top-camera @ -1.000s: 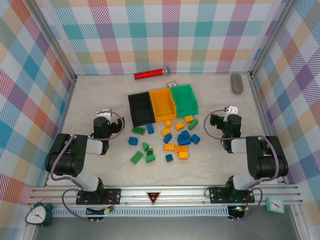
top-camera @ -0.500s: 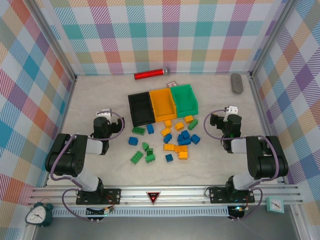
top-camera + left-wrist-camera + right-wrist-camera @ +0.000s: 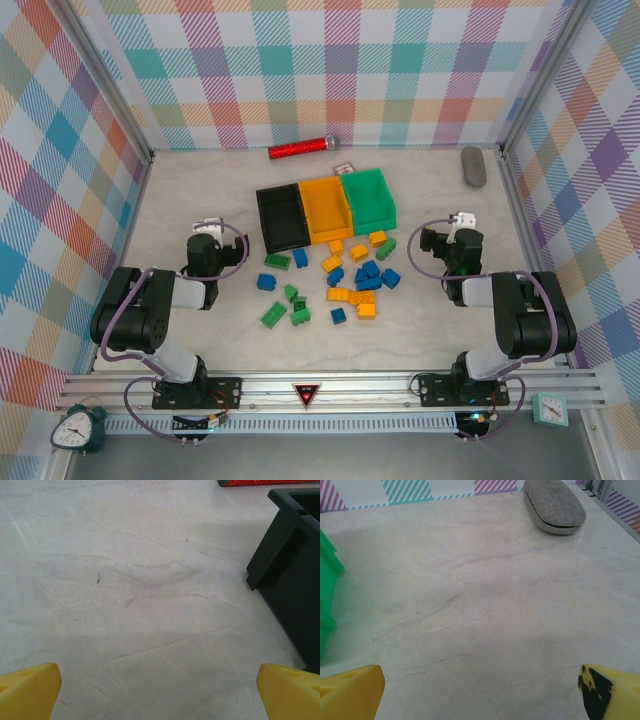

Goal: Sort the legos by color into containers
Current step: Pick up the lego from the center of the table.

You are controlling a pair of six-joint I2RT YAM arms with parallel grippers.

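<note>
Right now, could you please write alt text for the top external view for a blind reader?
Blue, green and orange legos lie scattered on a pale table beside a row of bins: black bin, orange bin, green bin. The left arm and right arm sit folded alongside.

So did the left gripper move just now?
No. In the top view, the left gripper sits in the same spot as a second ago, with the same gap to the black bin on its right.
</note>
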